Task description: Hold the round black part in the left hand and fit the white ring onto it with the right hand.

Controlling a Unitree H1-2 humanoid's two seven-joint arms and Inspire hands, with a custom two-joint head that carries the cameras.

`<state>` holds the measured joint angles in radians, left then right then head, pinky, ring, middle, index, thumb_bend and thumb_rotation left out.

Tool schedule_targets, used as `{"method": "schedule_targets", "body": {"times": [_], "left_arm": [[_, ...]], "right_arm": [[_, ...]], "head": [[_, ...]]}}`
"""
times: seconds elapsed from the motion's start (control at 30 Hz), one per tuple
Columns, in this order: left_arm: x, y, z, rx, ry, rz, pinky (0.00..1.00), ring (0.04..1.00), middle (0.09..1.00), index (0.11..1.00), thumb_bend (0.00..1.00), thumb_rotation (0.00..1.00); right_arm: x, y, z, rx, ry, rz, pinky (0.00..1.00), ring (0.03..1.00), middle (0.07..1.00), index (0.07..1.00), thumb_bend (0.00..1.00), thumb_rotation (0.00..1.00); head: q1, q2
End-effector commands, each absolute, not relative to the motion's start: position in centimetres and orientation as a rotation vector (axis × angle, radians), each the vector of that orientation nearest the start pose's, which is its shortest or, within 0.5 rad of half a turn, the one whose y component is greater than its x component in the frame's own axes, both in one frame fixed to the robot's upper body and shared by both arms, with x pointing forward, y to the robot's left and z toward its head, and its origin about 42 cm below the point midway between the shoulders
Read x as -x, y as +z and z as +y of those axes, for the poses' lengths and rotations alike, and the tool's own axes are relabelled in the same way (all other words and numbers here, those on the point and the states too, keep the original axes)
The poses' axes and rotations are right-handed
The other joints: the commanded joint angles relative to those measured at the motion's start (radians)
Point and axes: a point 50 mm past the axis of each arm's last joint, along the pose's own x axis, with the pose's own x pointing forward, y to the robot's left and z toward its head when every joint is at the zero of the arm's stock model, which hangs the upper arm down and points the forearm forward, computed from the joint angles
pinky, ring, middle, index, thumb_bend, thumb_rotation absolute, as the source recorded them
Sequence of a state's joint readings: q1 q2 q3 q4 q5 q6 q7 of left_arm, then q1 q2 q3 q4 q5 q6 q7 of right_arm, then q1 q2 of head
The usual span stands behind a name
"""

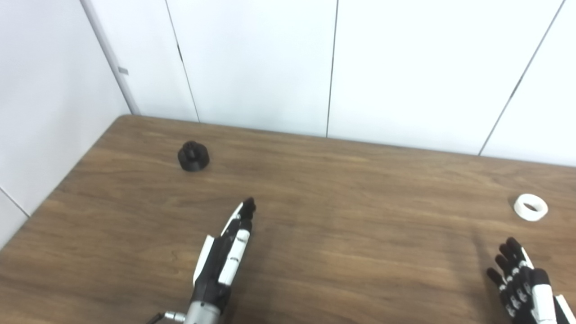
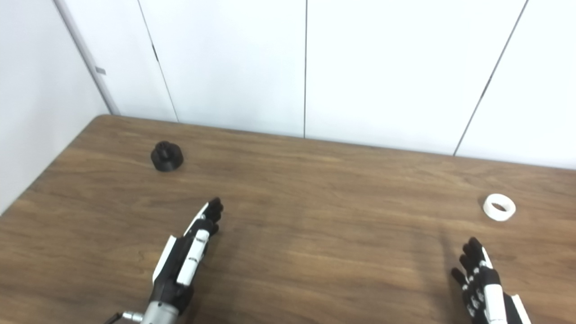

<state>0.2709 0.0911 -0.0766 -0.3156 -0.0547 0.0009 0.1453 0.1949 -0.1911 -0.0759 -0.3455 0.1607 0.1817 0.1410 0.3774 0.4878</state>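
The round black part (image 1: 193,156) stands on the wooden table (image 1: 342,211) near its far left corner. The white ring (image 1: 531,207) lies flat near the table's right edge. My left hand (image 1: 227,252) is open and empty, fingers stretched forward, well short of the black part and to its right. My right hand (image 1: 522,279) is open and empty at the bottom right, fingers spread, a short way in front of the ring. Neither hand touches either object.
White wall panels (image 1: 288,67) stand right behind the table's far edge and along its left side. The table's left edge runs diagonally close to the black part.
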Motion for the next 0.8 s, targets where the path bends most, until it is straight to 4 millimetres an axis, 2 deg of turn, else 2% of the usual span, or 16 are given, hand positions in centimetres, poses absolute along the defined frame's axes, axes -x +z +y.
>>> {"method": "schedule_targets", "body": {"times": [0.0,0.27,0.5,0.6,0.77], "left_arm": [[-18.4,11.5,21.7,0.055,0.168,-0.058,0.98,0.963,0.939,0.939,0.43,0.82],[-18.4,11.3,21.6,0.047,0.164,-0.063,0.99,0.966,0.943,0.945,0.41,0.83],[-18.2,11.9,21.5,-0.01,0.165,-0.054,0.98,0.968,0.952,0.963,0.48,0.79],[-18.3,12.5,21.6,-0.018,0.163,-0.08,1.0,0.981,0.965,0.977,0.5,0.74],[-18.7,14.8,22.6,-0.113,0.184,-0.122,0.98,0.973,0.964,0.979,0.54,0.55]], "right_arm": [[-21.8,14.2,-28.3,0.062,0.06,0.012,1.0,1.0,1.0,1.0,0.55,1.0],[-21.9,14.1,-28.3,0.083,0.054,0.011,1.0,1.0,1.0,1.0,0.53,1.0],[-21.6,14.3,-28.2,0.046,0.068,0.021,1.0,1.0,1.0,1.0,0.51,1.0],[-21.6,13.9,-28.5,0.033,0.099,0.015,1.0,1.0,1.0,1.0,0.55,1.0],[-21.7,13.5,-28.8,0.041,0.118,-0.002,1.0,1.0,1.0,1.0,0.55,1.0]], "head": [[-0.001,-0.004],[-0.013,-0.002],[-0.018,0.012],[-0.024,0.015],[-0.033,0.019]]}}
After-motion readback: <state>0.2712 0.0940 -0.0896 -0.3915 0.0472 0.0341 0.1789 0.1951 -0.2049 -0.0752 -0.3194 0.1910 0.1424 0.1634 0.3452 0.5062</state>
